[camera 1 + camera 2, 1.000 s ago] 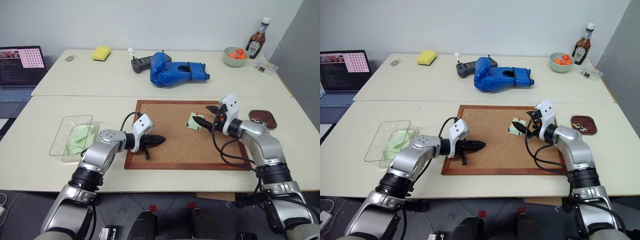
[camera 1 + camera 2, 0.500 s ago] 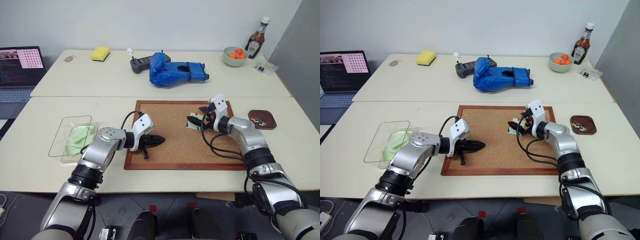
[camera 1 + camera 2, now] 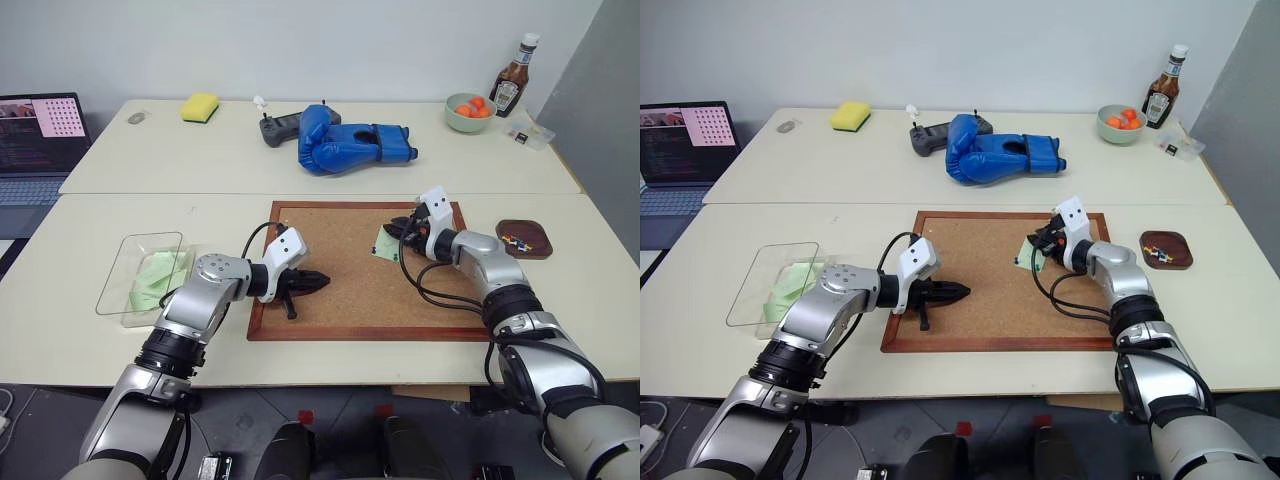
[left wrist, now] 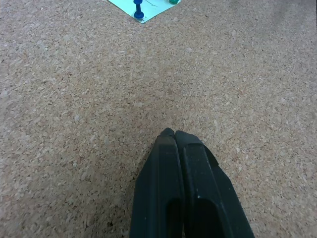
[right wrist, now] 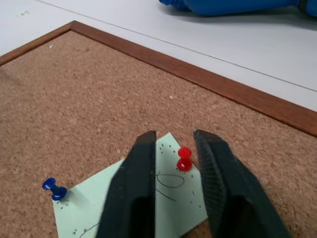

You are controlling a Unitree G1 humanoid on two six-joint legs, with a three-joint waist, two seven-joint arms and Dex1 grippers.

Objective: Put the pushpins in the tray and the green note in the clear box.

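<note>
A: Where do the head's two eye views look from?
B: From high above, forward and down over both arms; they share the brown framed cork board (image 3: 365, 268) and the pale tables (image 3: 300, 150).
A: And the wrist views?
B: Each looks close along its own black fingers; both catch the pale green square paper note (image 5: 143, 198).

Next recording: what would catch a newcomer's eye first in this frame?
The right gripper is down on the cork board, its jaws straddling a red pushpin stuck in the green note; a blue pushpin holds another corner. Behind the board, a blue boxing glove lies on the far table.
</note>
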